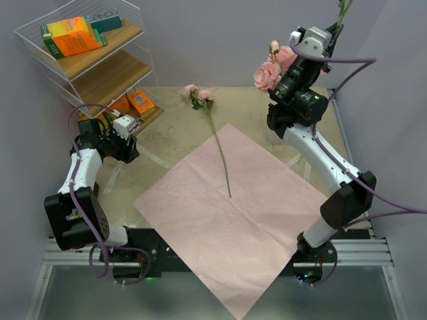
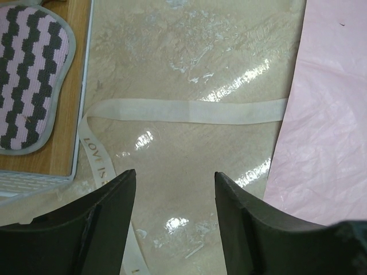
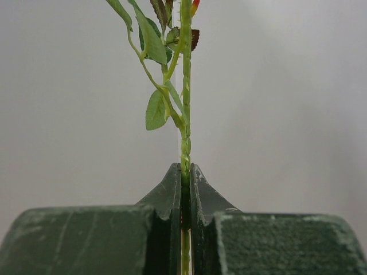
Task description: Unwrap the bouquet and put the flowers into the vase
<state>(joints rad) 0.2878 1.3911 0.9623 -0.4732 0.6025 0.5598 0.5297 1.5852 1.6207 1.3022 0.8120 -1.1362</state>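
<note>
Flowers are split between three places: one long-stemmed rose (image 1: 217, 143) lies on the flat pink wrapping paper (image 1: 233, 227) in the middle of the table, its pink blooms (image 1: 198, 93) past the paper's far edge, while another stem (image 3: 184, 114) is pinched in the right gripper (image 3: 185, 172), raised high over the far right corner. That gripper is closed tight on the thin green stalk, which runs straight out beyond the fingertips with leaves on it. Other pink blooms (image 1: 269, 72) sit behind the right arm, standing in the vase. The left gripper (image 2: 172, 189) hangs part-open and holds nothing, low over the beige ribbon (image 2: 189, 110) beside the wire shelf (image 1: 93, 60), well apart from the roses. The vase shows only partly, in the top view. The main risk, as I judge it, is that so thin a stalk swivels or slips in a narrow pinch as the arm turns. The stem end would then miss a mouth that cannot be seen from here. The blooms could also catch on the cable, and the rose on the paper lies within reach of a careless sweep.
</note>
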